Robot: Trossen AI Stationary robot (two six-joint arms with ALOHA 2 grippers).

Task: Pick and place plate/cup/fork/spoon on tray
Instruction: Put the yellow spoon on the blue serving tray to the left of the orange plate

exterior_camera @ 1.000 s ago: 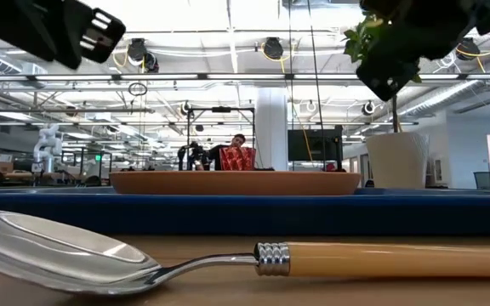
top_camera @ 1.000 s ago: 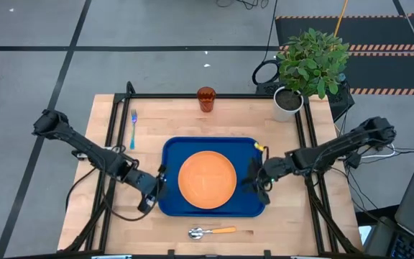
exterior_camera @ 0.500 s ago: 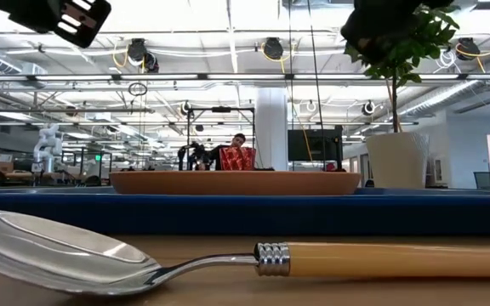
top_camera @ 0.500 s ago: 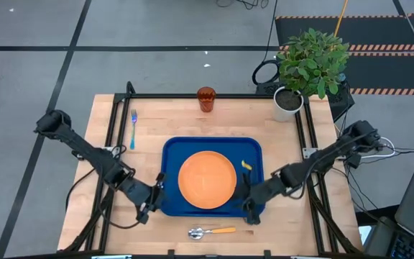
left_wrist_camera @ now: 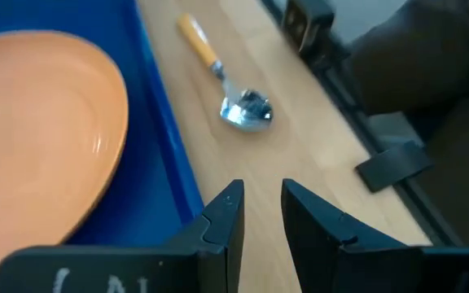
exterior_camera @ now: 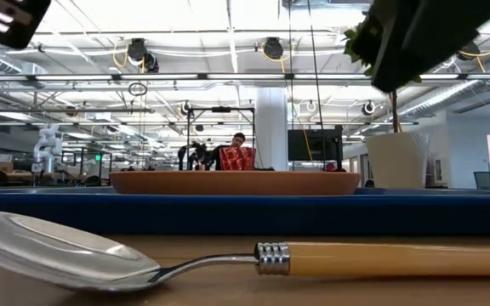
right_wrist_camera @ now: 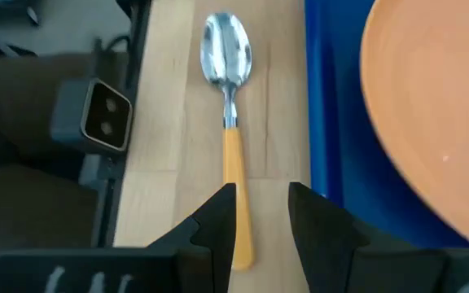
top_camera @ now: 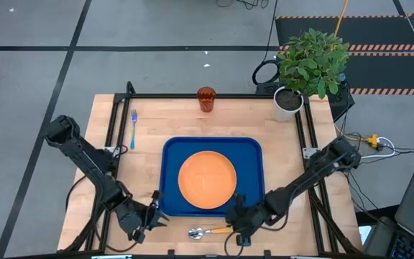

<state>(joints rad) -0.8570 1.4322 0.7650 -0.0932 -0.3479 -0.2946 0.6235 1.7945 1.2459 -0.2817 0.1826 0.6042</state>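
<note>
The right gripper (top_camera: 237,229) is poised over the spoon (top_camera: 211,232) handle (fingers slightly parted, empty); the left gripper (top_camera: 152,219) is likewise narrowly parted, holding nothing, near the tray (top_camera: 169,155).

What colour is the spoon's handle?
Orange-yellow; the spoon shows it best in the right wrist view.

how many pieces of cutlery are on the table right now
2. The fork lies on the bare wood left of the tray, near the table's far left side. The spoon lies on the wood just in front of the tray, beside the right gripper. None seems hidden.
</note>
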